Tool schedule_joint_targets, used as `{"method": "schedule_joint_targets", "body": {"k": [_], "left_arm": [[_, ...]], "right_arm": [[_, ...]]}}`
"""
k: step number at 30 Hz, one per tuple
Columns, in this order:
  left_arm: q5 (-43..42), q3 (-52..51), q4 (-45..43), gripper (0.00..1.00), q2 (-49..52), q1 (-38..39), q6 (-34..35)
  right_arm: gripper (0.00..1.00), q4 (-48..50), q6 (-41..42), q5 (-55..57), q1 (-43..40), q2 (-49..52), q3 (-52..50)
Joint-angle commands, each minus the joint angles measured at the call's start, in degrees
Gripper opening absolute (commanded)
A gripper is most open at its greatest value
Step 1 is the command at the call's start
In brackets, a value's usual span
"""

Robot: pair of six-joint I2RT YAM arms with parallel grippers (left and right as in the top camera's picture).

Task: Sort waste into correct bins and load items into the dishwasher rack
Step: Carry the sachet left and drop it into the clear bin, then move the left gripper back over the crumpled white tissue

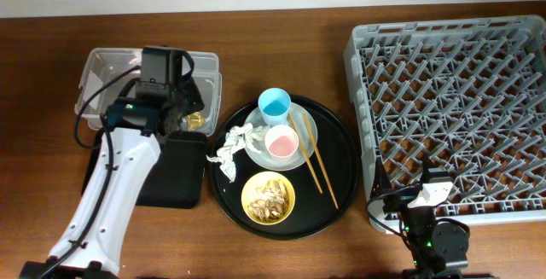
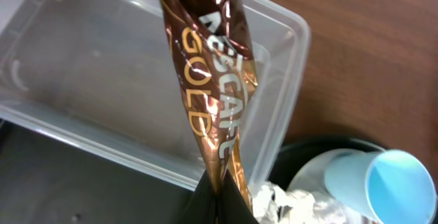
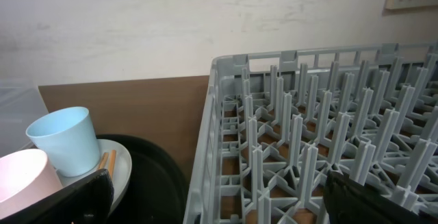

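Left wrist view, closest in: brown-gold wrapper clamped in the left gripper. Jaws are closed on its lower end, and the rest stretches away toward 12 o'clock. It's crinkled glossy foil with gold lettering. It hangs over the clear tub, at the tub's 4 o'clock corner in the overhead view. Can't tell if the far tip touches the tub floor.

The tub is see-through plastic, rectangular with rounded corners. The shallow black tray sits just beside the tub at 6 o'clock, matte and rectangular.

The round black tray is at 3 o'clock of the tub. On it:
- pale plate toward 12 o'clock, with the pink cup on it
- light-blue cup upright at the plate's 11 o'clock edge
- crumpled white napkin at the plate's 8 o'clock, touching it
- yellow bowl at 6 o'clock, holding beige shredded scraps
- wooden chopsticks side by side, running from the plate's 3 o'clock rim toward 5 o'clock

The grey rack is at 3 o'clock of the round tray. It's a square plastic lattice of pegs.

The right gripper has its fingers spread wide and holds nothing. It's parked at the rack's 7 o'clock corner, well apart from the wrapper.
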State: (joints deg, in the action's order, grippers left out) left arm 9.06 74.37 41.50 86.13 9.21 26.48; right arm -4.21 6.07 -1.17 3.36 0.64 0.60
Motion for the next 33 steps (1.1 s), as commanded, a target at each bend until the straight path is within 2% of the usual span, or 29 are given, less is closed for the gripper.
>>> {"method": "schedule_joint_targets", "body": {"k": [1, 5, 10, 14, 16, 17, 19, 21, 22, 25, 29, 32, 33], "left_arm": [[1.07, 0.5, 0.09, 0.0, 0.07, -3.54, 3.15], [1.07, 0.48, -1.36, 0.01, 0.66, -6.64, 7.58], [1.27, 0.46, -6.6, 0.01, 5.42, -7.52, 8.26], [1.29, 0.46, -10.58, 0.1, 11.58, -7.52, 8.24], [1.29, 0.48, -12.26, 0.4, 12.72, -7.52, 8.22], [1.29, 0.48, -12.72, 0.49, 12.68, -7.52, 8.2], [1.25, 0.61, -13.79, 0.6, 11.96, -7.52, 6.49], [1.25, 1.25, -14.03, 0.76, 10.45, -7.52, 3.76], [1.22, 1.77, -13.84, 0.79, 9.27, -7.5, 2.08], [0.13, 3.21, -9.84, 0.79, 4.92, -7.3, 0.61], [-8.68, 3.67, 1.99, 0.75, -2.8, -5.44, 0.66], [-10.86, 3.65, 13.0, 0.75, -5.75, -2.49, 1.07], [-11.08, 3.63, 15.85, 0.73, -6.01, -1.2, 1.09]], "right_arm": [[0.98, -0.15, 0.39, -0.52, -0.44, -0.17, -0.28], [0.98, -0.15, 0.42, -0.52, -0.44, -0.17, -0.28], [0.98, -0.15, 0.42, -0.52, -0.44, -0.17, -0.28], [0.98, -0.15, 0.39, -0.52, -0.44, -0.17, -0.28], [0.98, -0.15, 0.42, -0.52, -0.44, -0.17, -0.28], [0.98, -0.15, 0.42, -0.55, -0.44, -0.17, -0.28], [0.98, -0.15, 0.42, -0.52, -0.44, -0.17, -0.28], [0.98, -0.15, 0.39, -0.52, -0.44, -0.17, -0.28], [0.98, -0.15, 0.42, -0.52, -0.44, -0.17, -0.28], [0.98, -0.15, 0.39, -0.52, -0.44, -0.17, -0.28], [0.98, -0.15, 0.42, -0.52, -0.44, -0.17, -0.28], [0.98, -0.15, 0.42, -0.52, -0.44, -0.17, -0.28], [0.98, -0.15, 0.42, -0.52, -0.44, -0.17, -0.28]]}}
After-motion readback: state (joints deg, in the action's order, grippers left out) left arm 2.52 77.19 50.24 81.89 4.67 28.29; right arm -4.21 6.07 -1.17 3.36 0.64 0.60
